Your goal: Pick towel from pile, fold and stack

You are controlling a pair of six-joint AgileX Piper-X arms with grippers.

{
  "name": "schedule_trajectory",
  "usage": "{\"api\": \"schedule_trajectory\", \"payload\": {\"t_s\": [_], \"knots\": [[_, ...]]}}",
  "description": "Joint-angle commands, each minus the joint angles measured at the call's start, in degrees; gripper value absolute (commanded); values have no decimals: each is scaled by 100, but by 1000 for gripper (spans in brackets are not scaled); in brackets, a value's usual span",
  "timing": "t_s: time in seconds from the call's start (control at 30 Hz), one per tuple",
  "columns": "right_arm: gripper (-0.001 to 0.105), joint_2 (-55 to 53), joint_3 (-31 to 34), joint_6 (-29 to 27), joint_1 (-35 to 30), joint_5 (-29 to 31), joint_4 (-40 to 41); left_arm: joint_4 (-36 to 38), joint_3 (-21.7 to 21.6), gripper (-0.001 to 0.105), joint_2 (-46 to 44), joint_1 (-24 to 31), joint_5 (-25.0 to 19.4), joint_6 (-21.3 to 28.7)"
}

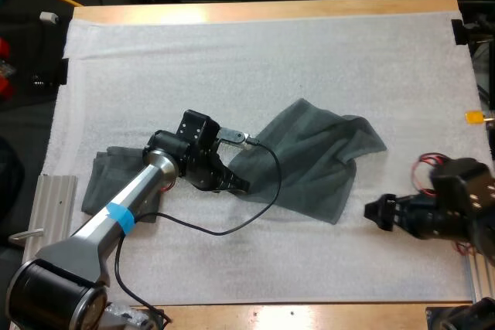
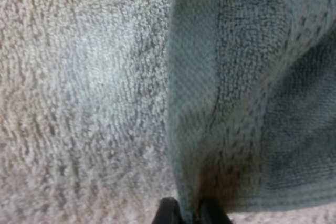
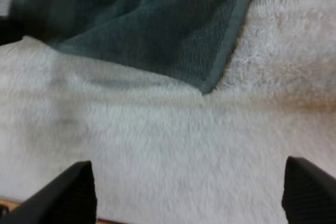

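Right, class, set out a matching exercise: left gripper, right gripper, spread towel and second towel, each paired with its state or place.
1 left gripper
2 right gripper
3 spread towel
4 second towel

a open over bare mat
b partly under the left arm
c shut on a towel edge
d rumpled, mid-mat

Pairs: 1c, 2a, 3d, 4b

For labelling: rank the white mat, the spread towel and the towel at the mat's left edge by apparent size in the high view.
1. white mat
2. spread towel
3. towel at the mat's left edge, smallest as seen; the left arm hides part
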Motion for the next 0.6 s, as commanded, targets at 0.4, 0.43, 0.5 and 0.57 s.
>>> {"api": "schedule_trajectory", "payload": {"t_s": [0.4,0.43,0.5,0.57], "knots": [[71,1449,889,1347,827,-213,-2339,35,-21,0,-43,-20,526,26],[71,1522,927,1398,827,-213,-2450,38,-21,0,-43,-20,533,26],[71,1802,1035,1525,827,-213,-2765,63,-21,0,-43,-20,542,41],[71,2012,1084,1553,827,-213,-2905,64,-21,0,-43,-20,575,41]]}}
